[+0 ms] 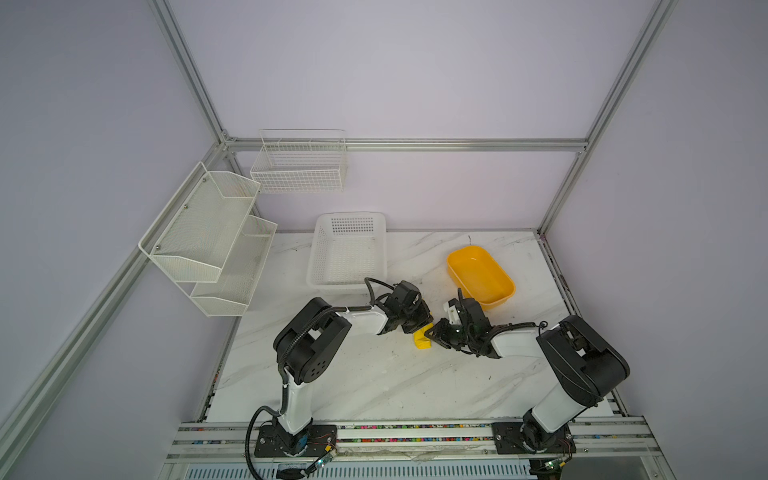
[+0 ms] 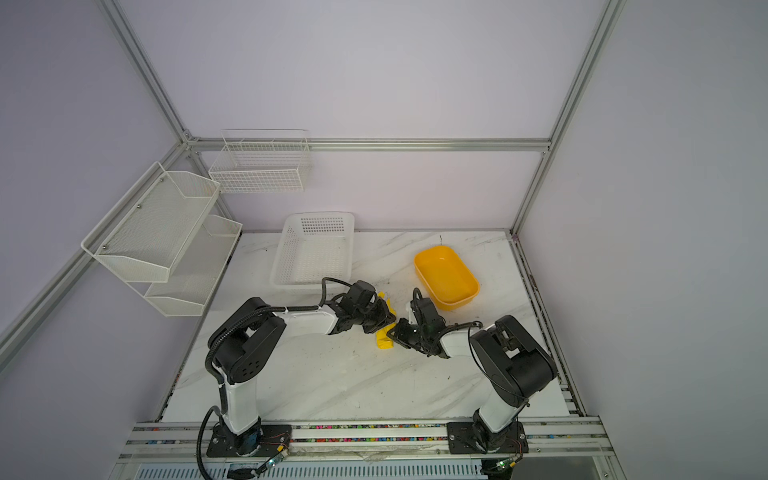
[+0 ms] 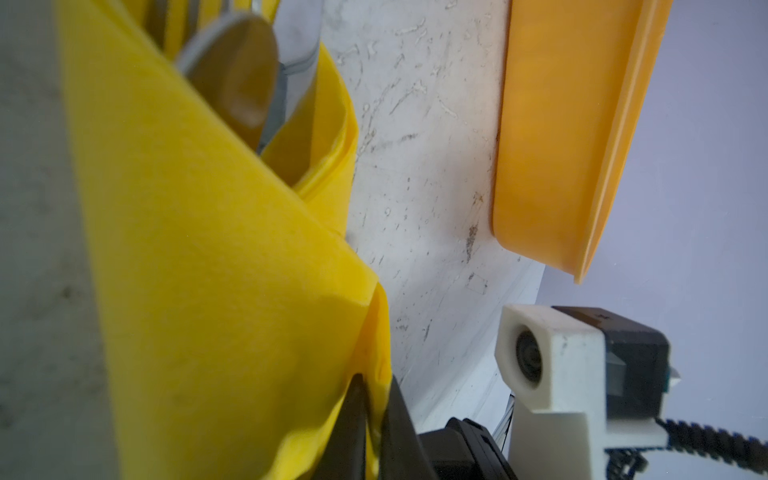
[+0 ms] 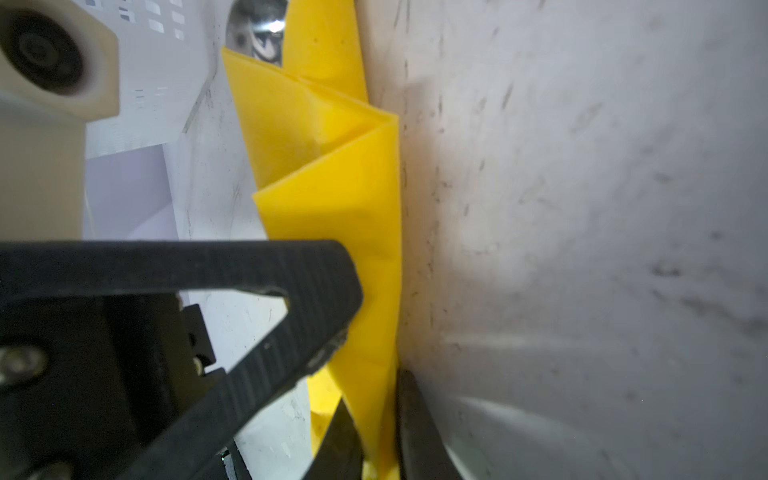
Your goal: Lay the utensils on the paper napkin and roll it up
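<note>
Paper-rolling step, near its end: holds paper napkin (image 4: 332,187) around spoon (image 3: 241,75), left end effector (image 1: 420,328) and right end effector (image 1: 435,333) both clamped on it; needs final tuck between them.

The cell is enclosed by pale lilac walls (image 1: 415,62) framed in aluminium profiles (image 1: 407,144). A white marble-patterned surface (image 1: 374,374), scuffed with dark marks, is lit softly and evenly. A two-tier white mesh shelf (image 1: 208,237) is fixed to the wall at 10 o'clock, and a wire basket (image 1: 299,174) is hung at 11 o'clock. On the surface, a white perforated basket (image 1: 320,253) is set at 12 o'clock and an orange tub (image 1: 482,274) at 2 o'clock. A slotted rail (image 1: 415,434) is seen at 6 o'clock.
</note>
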